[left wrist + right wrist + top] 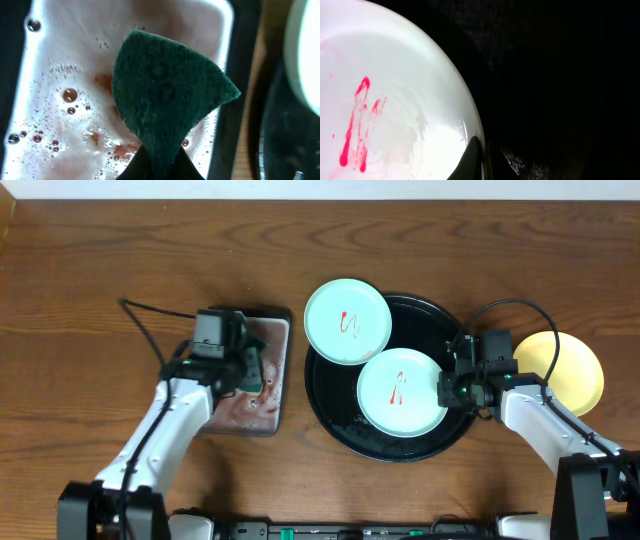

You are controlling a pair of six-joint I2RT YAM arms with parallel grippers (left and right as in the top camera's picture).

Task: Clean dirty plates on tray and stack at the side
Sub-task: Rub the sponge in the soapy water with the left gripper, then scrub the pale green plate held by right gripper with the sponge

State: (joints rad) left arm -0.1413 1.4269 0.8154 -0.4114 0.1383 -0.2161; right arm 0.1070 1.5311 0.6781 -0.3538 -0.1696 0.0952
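Two mint-white plates with red sauce smears sit on the round black tray [440,330]: one [346,320] at its far left rim, one [401,391] near the front. The pale yellow plate [572,370] lies on the table right of the tray, with no smear visible. My left gripper [252,370] is shut on a dark green sponge [165,95], held over the foamy, red-tinted water of the sponge tray [268,408]. My right gripper [447,388] is shut on the right rim of the front mint plate [380,105], one finger on top of the rim.
The sponge tray [50,75] lies left of the black tray, with soapy water and red traces. The black tray's floor [560,75] is wet near the front. Cables loop over both arms above the wooden table [90,270].
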